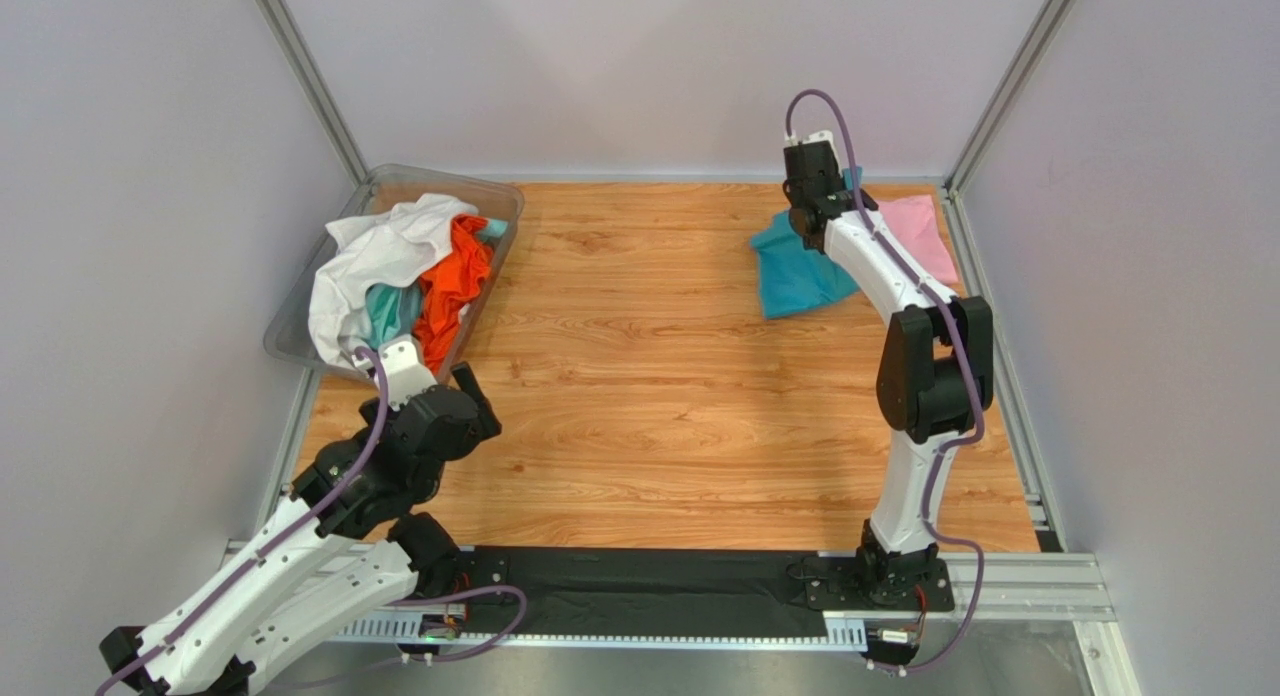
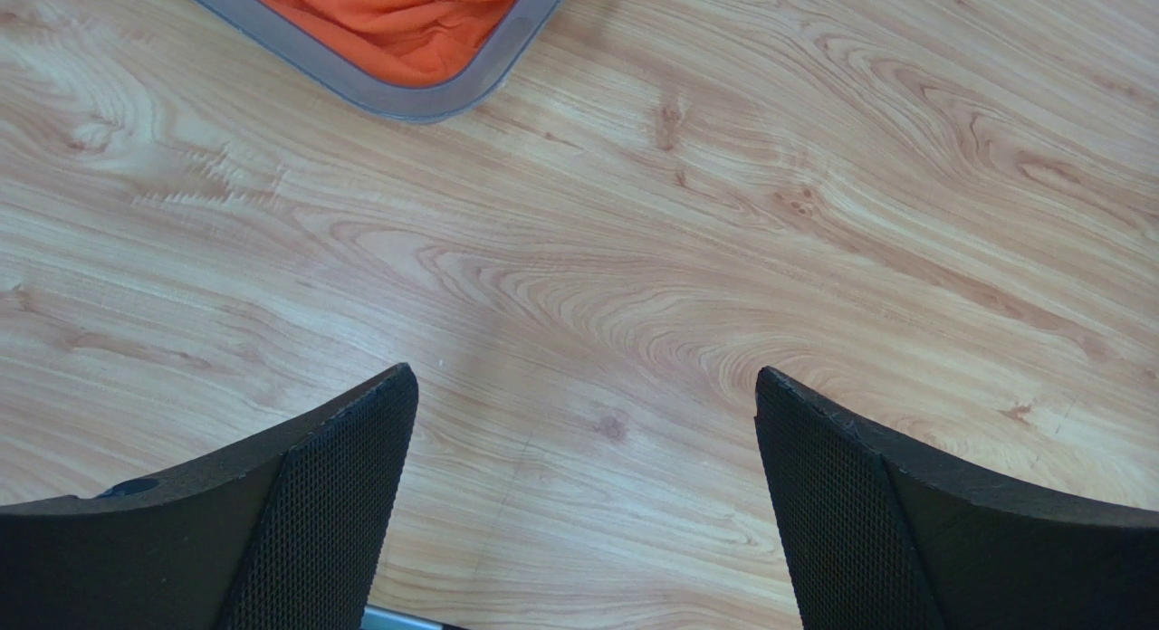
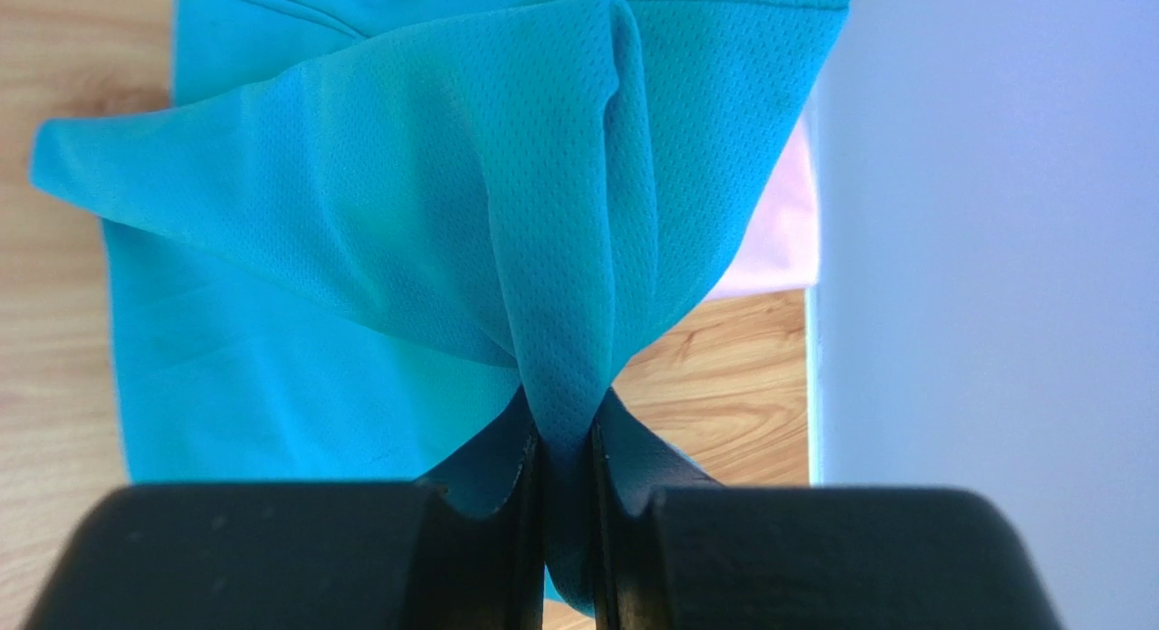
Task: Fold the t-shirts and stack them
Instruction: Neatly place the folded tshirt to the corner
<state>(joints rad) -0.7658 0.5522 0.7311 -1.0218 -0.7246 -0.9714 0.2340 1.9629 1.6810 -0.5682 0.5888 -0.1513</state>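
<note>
Right fingers (image 3: 497, 465) clamp teal t-shirt (image 3: 340, 250) fold; I'd keep tension, lay it square on pink t-shirt (image 3: 782, 236); left fingers (image 2: 340, 481) released, empty.

A wood-grain table (image 1: 676, 411) is enclosed on three sides by plain pale walls (image 1: 646, 66), with metal posts (image 1: 308, 74) set at the far corners.
</note>
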